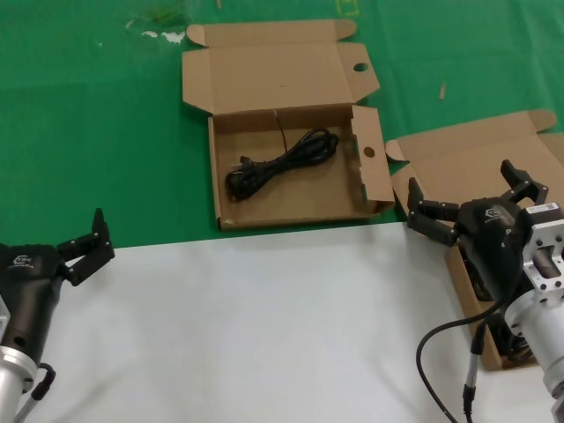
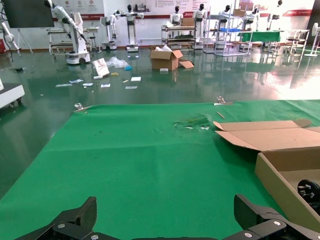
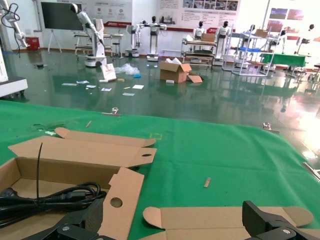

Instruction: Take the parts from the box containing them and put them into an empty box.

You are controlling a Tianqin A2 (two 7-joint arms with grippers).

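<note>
Right gripper (image 1: 467,207): jaws spread wide, holding nothing, poised over the plain-flapped box (image 1: 458,163) at the bench's right edge. Left gripper (image 1: 88,245): wide open, empty, near the left edge. One black cable (image 1: 280,164) lies in the holed box (image 1: 291,218) at bench centre; the right wrist view alone shows the finger hole (image 3: 116,202) close up.

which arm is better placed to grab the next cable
Right. Its open tool hovers over the source box at the table's right. The left tool sits far off at the left, beyond the holed box holding one cable.
</note>
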